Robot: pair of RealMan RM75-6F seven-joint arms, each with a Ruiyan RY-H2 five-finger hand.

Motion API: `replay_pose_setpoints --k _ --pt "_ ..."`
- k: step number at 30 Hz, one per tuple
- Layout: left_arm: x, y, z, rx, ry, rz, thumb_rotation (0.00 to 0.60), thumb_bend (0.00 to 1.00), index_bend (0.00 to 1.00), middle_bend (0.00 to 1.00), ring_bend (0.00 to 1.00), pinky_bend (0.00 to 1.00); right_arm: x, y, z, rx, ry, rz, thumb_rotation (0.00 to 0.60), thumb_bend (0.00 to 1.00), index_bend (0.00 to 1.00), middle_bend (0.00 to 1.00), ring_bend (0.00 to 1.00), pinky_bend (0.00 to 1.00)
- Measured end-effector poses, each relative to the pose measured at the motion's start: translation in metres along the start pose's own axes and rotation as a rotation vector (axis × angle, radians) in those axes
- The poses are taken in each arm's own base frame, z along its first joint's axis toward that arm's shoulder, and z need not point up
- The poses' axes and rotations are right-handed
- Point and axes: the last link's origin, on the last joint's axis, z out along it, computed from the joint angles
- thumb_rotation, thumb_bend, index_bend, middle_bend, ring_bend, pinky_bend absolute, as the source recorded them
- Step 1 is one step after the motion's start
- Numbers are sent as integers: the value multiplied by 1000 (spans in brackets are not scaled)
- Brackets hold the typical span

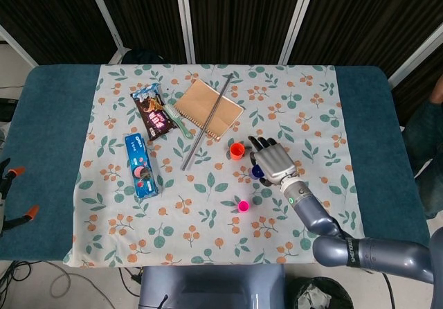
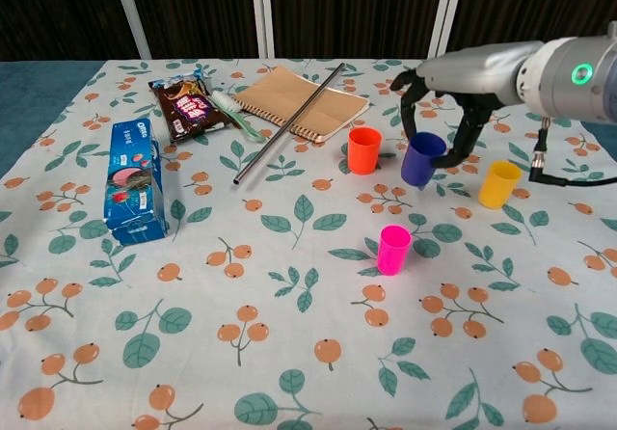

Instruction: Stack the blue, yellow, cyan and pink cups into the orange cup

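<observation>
Only one label was legible to us: "OREO" on the blue biscuit box (image 2: 133,181) lying at the cloth's left side. Print on the dark snack packet (image 2: 188,105) beside it was too small to read. Our right hand (image 2: 445,112) grasped the blue cup (image 2: 422,158), fingers curled around it, holding it lifted just right of the orange cup (image 2: 363,150). Our left hand was in sight only at the left edge of the head view. Right of the hand stood the yellow cup (image 2: 499,183), and the pink cup (image 2: 393,249) stood nearer the camera. We could not find the cyan cup. A metal rod (image 2: 289,121) lay across a brown notebook (image 2: 302,104), with a toothbrush (image 2: 234,114) alongside.
</observation>
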Motion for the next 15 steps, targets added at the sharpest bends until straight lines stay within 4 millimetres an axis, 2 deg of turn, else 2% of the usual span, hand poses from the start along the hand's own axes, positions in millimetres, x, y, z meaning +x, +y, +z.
replay_pose_setpoints --k 8,15 --pt "1 -1 1 8 5 -9 600 172 212 11 0 0 32 -12 21 -11 32 -16 600 341 500 0 108 168" --pt "2 -1 1 6 1 -11 600 172 212 11 0 0 46 -19 43 -45 27 -26 600 341 500 0 108 168"
